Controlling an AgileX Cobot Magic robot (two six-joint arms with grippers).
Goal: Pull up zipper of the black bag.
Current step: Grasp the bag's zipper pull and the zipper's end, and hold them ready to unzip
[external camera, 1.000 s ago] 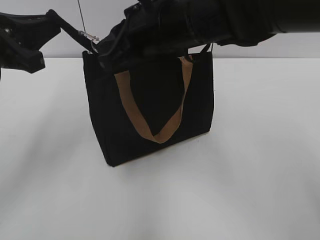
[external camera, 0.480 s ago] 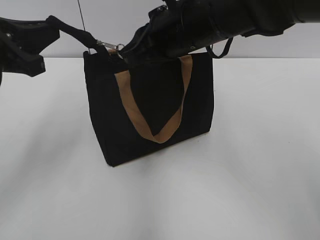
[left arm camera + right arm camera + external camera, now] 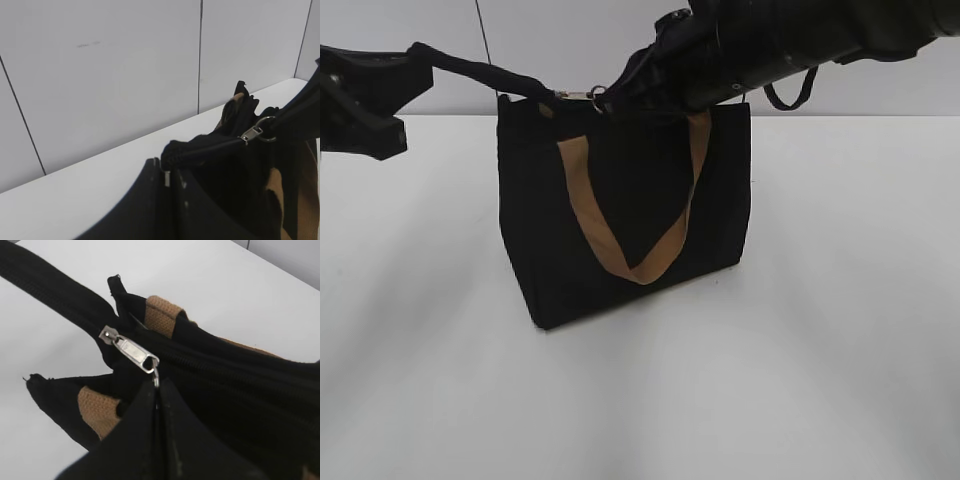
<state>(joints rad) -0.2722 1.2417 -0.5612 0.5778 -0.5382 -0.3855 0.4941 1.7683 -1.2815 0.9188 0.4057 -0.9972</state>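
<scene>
The black bag (image 3: 530, 230) stands upright mid-table, its tan handle (image 3: 588, 222) hanging down the front. My left gripper (image 3: 418, 52) is at the upper left, shut on the black tail end of the zipper (image 3: 200, 149), which it holds stretched out from the bag's top left corner. My right gripper (image 3: 612, 95) is over the bag's top edge, shut on the ring of the silver pull (image 3: 131, 352). The pull (image 3: 582, 96) sits about a third of the way along the top. In the right wrist view the track (image 3: 50, 290) past the pull is still open.
The bag stands on a white table (image 3: 820, 350) with a pale panelled wall (image 3: 100, 75) behind. A thin black cable (image 3: 790, 98) loops out under my right arm. Tan strap tabs (image 3: 160, 315) flank the zipper.
My right gripper has drawn the silver pull to the right along the bag's top edge. The bag has shifted slightly right. My left gripper has kept its hold on the tail.
</scene>
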